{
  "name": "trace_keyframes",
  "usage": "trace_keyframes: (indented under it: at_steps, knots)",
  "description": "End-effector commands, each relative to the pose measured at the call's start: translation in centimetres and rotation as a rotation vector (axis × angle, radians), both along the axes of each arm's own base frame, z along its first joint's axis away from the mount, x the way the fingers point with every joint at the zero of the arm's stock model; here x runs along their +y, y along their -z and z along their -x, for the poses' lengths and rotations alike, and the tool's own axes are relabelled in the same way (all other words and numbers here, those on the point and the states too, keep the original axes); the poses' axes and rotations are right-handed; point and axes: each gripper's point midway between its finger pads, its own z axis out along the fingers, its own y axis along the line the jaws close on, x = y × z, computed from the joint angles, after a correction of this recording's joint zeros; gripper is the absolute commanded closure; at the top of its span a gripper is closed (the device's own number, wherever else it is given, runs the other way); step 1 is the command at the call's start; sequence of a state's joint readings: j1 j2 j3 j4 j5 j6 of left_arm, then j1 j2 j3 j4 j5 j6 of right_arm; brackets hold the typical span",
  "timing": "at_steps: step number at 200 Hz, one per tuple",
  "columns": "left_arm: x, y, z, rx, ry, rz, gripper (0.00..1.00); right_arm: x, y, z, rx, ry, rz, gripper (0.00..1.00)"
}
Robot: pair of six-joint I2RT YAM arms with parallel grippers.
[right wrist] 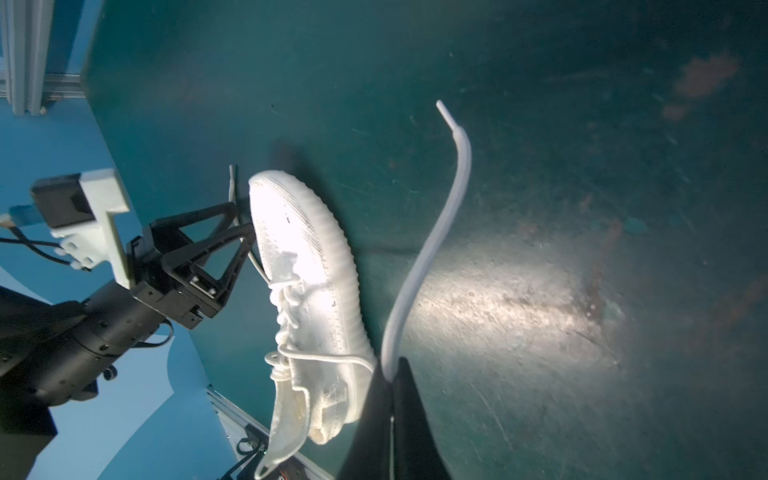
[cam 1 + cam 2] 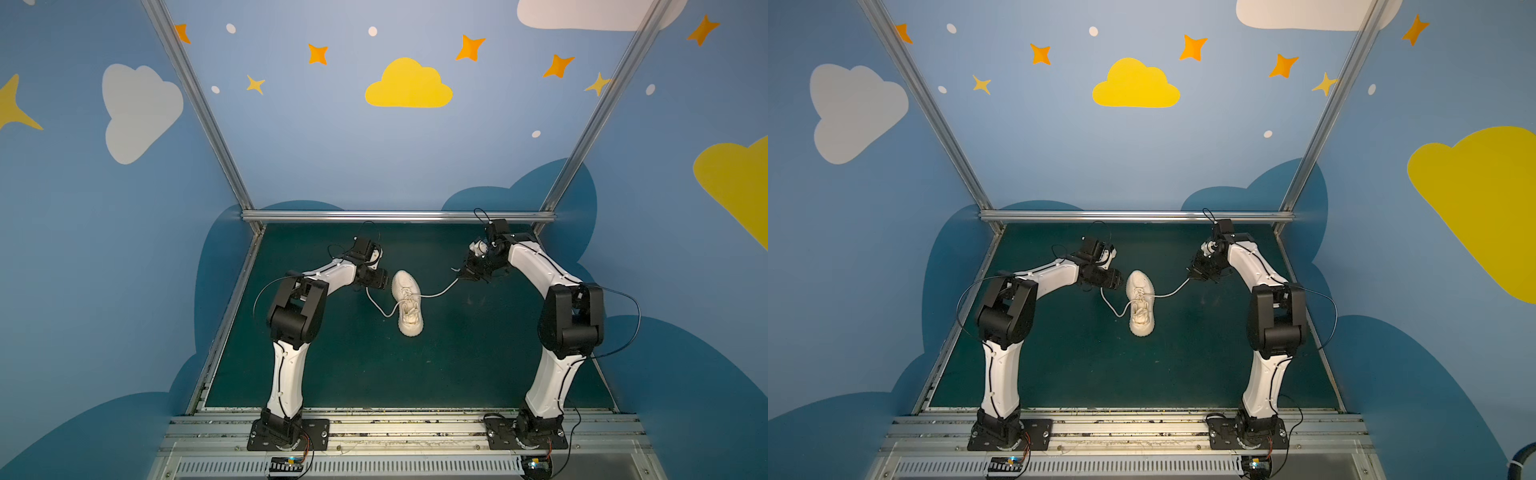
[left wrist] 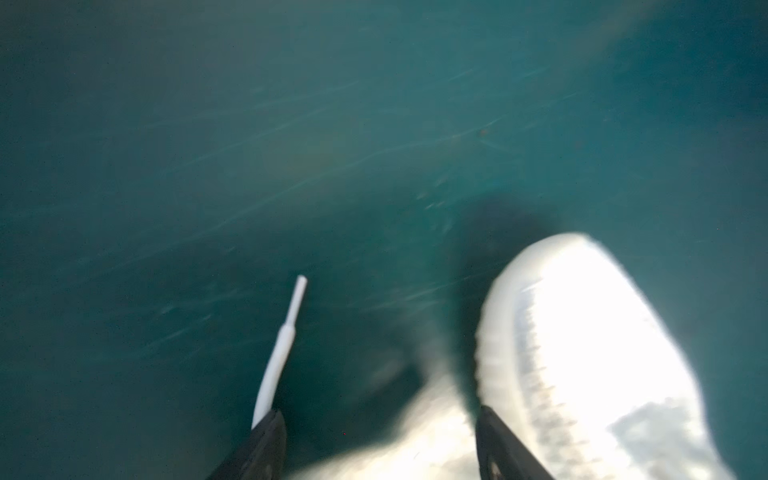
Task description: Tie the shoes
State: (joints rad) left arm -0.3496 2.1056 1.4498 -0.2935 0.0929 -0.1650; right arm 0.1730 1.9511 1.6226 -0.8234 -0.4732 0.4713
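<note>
The right gripper (image 1: 392,370) is seen clamped on a lace (image 1: 432,249) leading from the sneaker (image 2: 407,303). The left gripper (image 3: 380,415) is held spread, with a second lace (image 3: 276,357) against one finger (image 3: 262,444), just beside the toe. The sneaker is set mid-way on the green mat (image 2: 332,374), between the arms.

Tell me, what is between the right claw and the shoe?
A white lace stretches from the shoe to the right claw, which pinches it. Under it lies only bare green mat. Both top views show it.

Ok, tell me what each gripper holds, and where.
Right gripper pinches one lace short of its tip. Left gripper is open, holding nothing.
</note>
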Motion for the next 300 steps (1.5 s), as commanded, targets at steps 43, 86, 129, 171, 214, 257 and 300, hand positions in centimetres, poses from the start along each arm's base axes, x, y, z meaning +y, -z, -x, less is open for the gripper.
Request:
trace_keyframes:
  at_steps: [43, 86, 129, 171, 214, 257, 300]
  knots:
    - [4.6, -1.3, 8.0, 0.044, -0.178, -0.051, 0.25, 0.4, 0.0, 0.7, -0.022, -0.045, 0.019, 1.00]
    - [3.8, -3.2, 10.7, 0.005, -0.219, -0.005, 0.24, 1.3, 1.5, 0.7, -0.036, -0.109, 0.022, 1.00]
    - [4.9, -6.9, 10.2, -0.092, -0.255, -0.026, 0.22, 3.3, -0.6, -0.1, -0.161, -0.229, 0.035, 1.00]
    - [5.6, -7.4, 10.5, -0.088, -0.228, 0.001, 0.21, 9.7, -3.1, 0.9, -0.262, -0.497, 0.018, 1.00]
    - [7.7, -6.7, 11.2, -0.072, -0.275, 0.040, 0.20, 16.4, -4.3, 4.8, -0.342, -0.816, -0.002, 1.00]
    - [8.9, -5.8, 11.9, -0.050, -0.280, 0.059, 0.20, 20.9, -3.4, 5.9, -0.385, -0.968, -0.087, 1.00]
    - [8.8, -4.9, 12.3, -0.029, -0.279, 0.086, 0.20, 23.5, -1.6, 5.4, -0.358, -0.968, -0.107, 1.00]
